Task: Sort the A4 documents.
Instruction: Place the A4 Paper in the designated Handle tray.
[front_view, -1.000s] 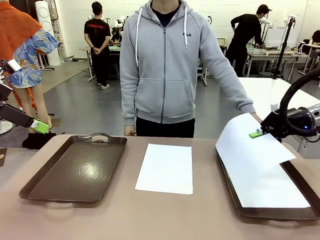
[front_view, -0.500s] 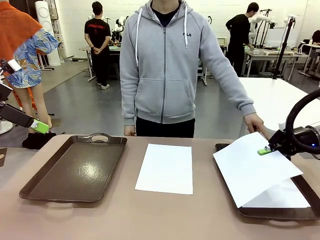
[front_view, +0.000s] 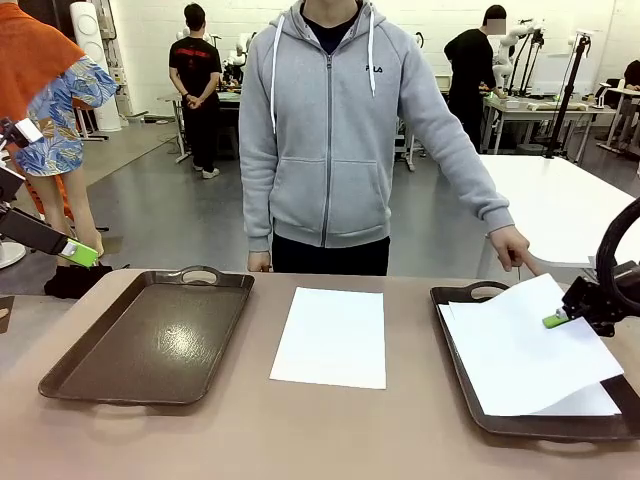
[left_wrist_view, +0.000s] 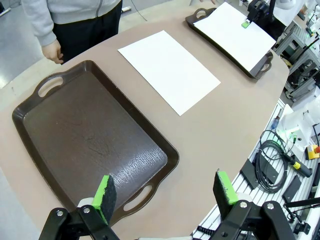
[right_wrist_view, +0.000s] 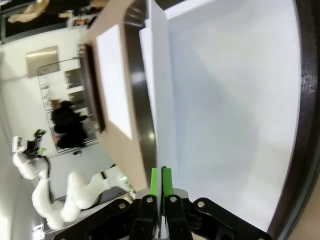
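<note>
Your right gripper (front_view: 557, 320) has its green pads pressed together on the right edge of an A4 sheet (front_view: 520, 345), pinching it over the right tray (front_view: 458, 350). In the right wrist view the two fingertips (right_wrist_view: 161, 181) meet with the thin paper edge between them, and the held sheet (right_wrist_view: 230, 100) spreads out across the dark tray rim (right_wrist_view: 300, 125). The sheet sits skewed against the tray, its gripped side a little raised and its far corner reaching past the tray's far end. A second sheet (front_view: 592, 403) lies flat in the tray under it, with its near right corner showing.

A third A4 sheet (front_view: 330, 336) lies flat on the brown table (front_view: 300, 430), in the middle between the two trays and touching neither. The left tray (front_view: 150, 340) holds nothing on its glossy floor.

Your left gripper (front_view: 80, 253) hangs at the far left edge of the table, well away from the paper. The left wrist view shows that left gripper (left_wrist_view: 165, 190) with its fingers spread wide and nothing between them, looking down over the near end of the left tray (left_wrist_view: 85, 135).

The person stands at the far side of the table. One hand (front_view: 510, 245) points a finger down just beside the far right corner of the right tray, near the held sheet. The other hand (front_view: 260, 262) hangs by the far rim of the left tray.
</note>
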